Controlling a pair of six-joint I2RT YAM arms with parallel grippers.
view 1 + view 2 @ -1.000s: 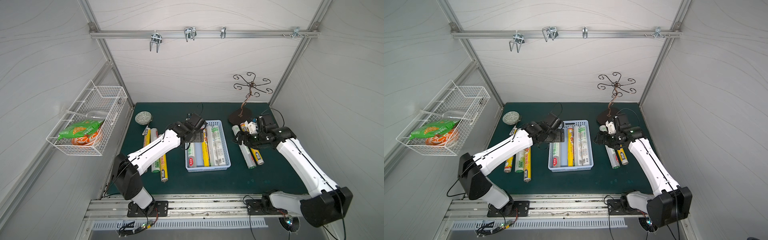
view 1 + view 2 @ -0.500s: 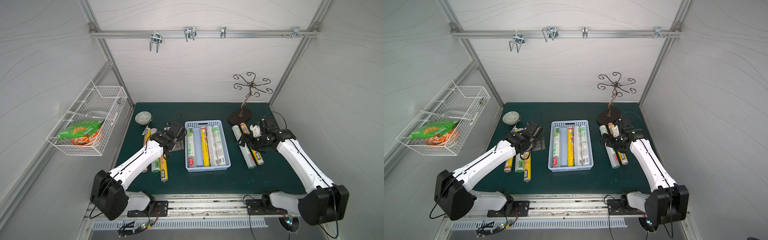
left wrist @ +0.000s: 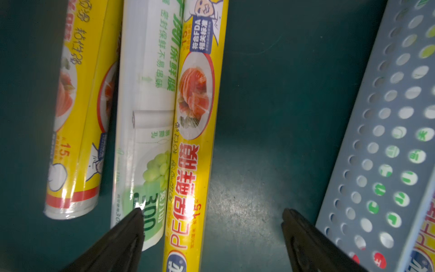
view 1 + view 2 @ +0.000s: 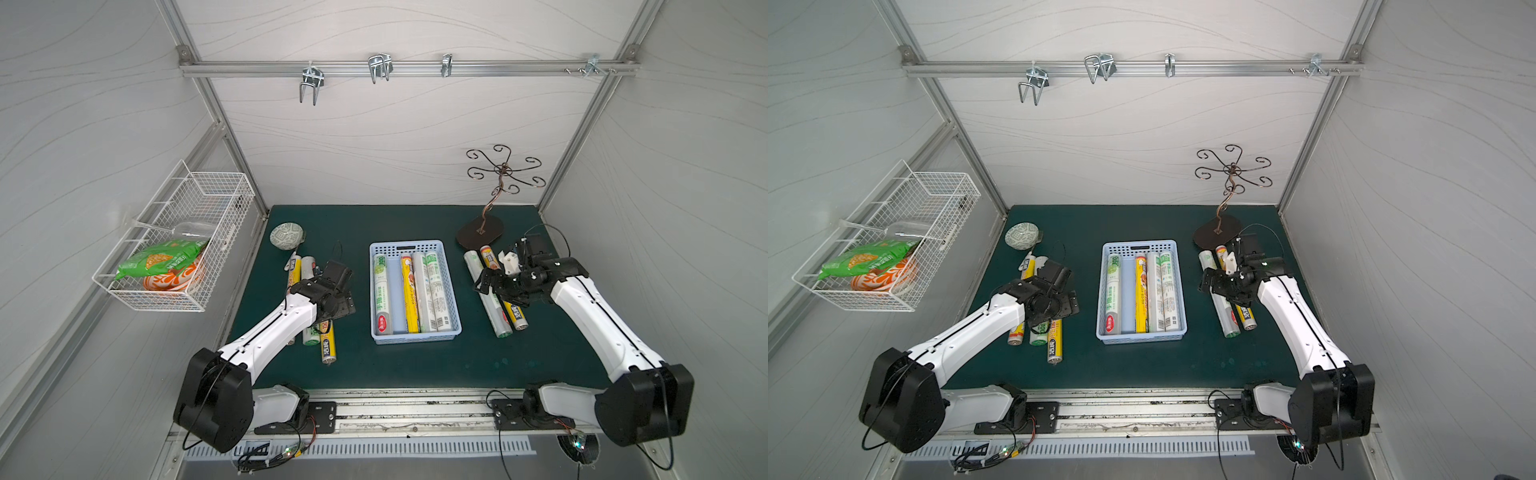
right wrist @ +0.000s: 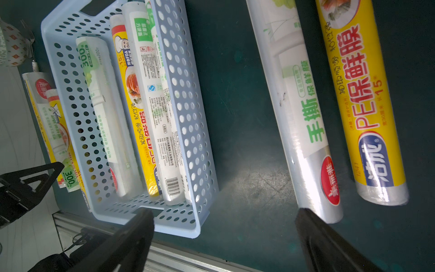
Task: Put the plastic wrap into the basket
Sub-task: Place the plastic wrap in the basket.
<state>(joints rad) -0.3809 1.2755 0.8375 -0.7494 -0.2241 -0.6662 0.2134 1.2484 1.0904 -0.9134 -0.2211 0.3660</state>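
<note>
Four plastic wrap rolls point(image 4: 409, 295) lie in the basket point(image 4: 415, 337), and I'm lining up the next pick: my left gripper point(image 3: 211, 212) gapes empty above the yellow roll point(image 3: 195, 117) at the basket's 9 o'clock, my right gripper point(image 5: 226, 212) (wide, empty too) sits beside the 3 o'clock pair point(image 5: 303, 106), so I must descend and clamp.

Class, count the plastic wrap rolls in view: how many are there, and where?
9. Four rolls lie in the basket; three rolls under the left gripper; two rolls under the right gripper. Arms might hide more.
</note>
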